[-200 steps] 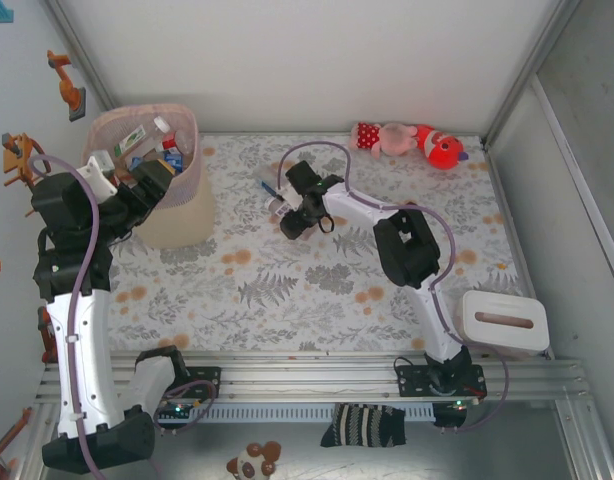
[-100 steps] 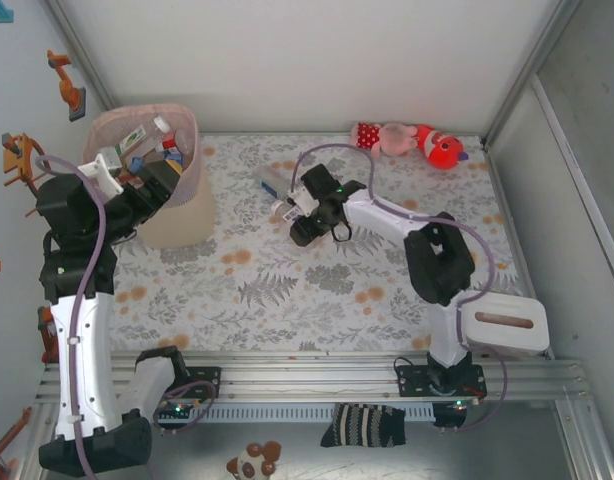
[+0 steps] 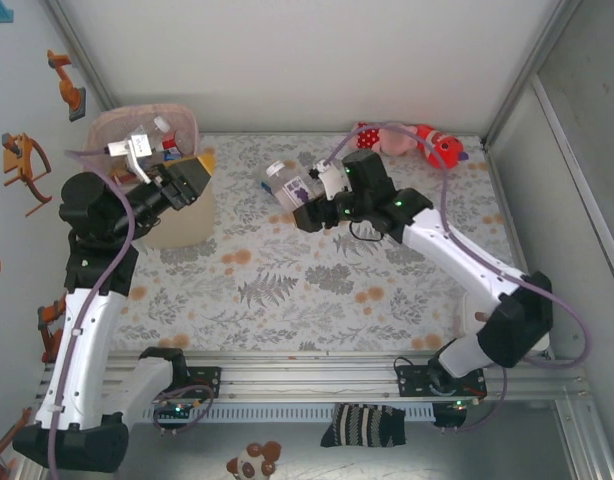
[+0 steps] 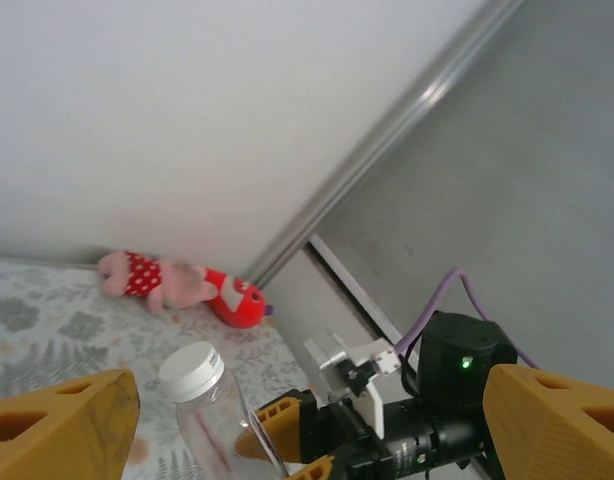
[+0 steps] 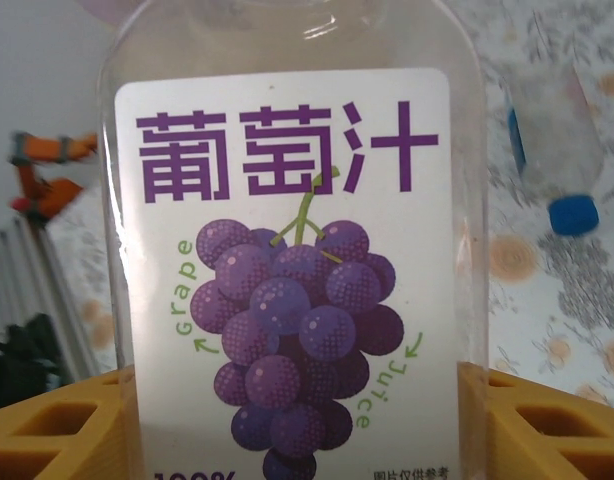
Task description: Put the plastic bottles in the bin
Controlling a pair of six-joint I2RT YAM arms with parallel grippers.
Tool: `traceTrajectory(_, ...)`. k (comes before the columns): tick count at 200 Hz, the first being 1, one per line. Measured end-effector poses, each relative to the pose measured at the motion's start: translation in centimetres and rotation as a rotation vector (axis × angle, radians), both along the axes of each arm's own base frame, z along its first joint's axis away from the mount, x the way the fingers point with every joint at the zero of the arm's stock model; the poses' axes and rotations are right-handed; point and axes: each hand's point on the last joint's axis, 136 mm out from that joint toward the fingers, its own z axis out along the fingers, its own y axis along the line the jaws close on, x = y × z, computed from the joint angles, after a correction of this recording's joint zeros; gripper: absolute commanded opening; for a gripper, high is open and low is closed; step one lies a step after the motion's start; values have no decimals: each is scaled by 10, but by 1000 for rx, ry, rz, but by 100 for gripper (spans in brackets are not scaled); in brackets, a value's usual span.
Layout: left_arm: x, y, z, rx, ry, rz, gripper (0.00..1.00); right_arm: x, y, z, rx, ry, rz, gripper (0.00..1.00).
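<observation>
My right gripper (image 3: 301, 196) is shut on a clear plastic bottle (image 3: 285, 183) with a white cap, held off the table left of centre. Up close its grape-juice label (image 5: 287, 270) stands between my yellow fingers (image 5: 57, 430). Another clear bottle with a blue cap (image 5: 572, 213) lies on the table behind it. The pale pink bin (image 3: 177, 225) stands at the far left with several bottles (image 3: 162, 140) inside. My left gripper (image 3: 192, 180) hovers by the bin's right rim, open and empty. From its wrist I see the held bottle (image 4: 202, 400) between its spread fingertips (image 4: 62, 430).
A pink-and-red plush toy (image 3: 427, 140) lies at the back right against the wall, also seen as the toy (image 4: 177, 285) from the left wrist. The fern-patterned table cover (image 3: 287, 290) stretches between the two arms. A striped sock (image 3: 362, 425) hangs off the front rail.
The right gripper closed on the bottle, lifted it off the table and drew back. The left gripper came out of the bin, turned rightward and opened wider.
</observation>
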Motion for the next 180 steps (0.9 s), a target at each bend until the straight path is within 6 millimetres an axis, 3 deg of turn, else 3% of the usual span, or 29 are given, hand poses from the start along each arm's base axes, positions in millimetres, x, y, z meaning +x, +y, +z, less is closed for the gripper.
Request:
traceTrajectory(42, -13, -40, 28, -31, -165, -168, 97, -32, -3, 82, 222, -81, 61, 52)
traceTrajectory(95, -47, -90, 50, -65, -317, -421, 100, -70, -12, 157, 434, -160, 143, 51)
traceTrajectory(144, -79, -119, 64, -61, -433, -566, 97, -102, -19, 206, 582, -221, 239, 50)
traceTrajectory(180, -96, -139, 77, -56, -502, -640, 100, -114, -18, 219, 626, -226, 290, 49)
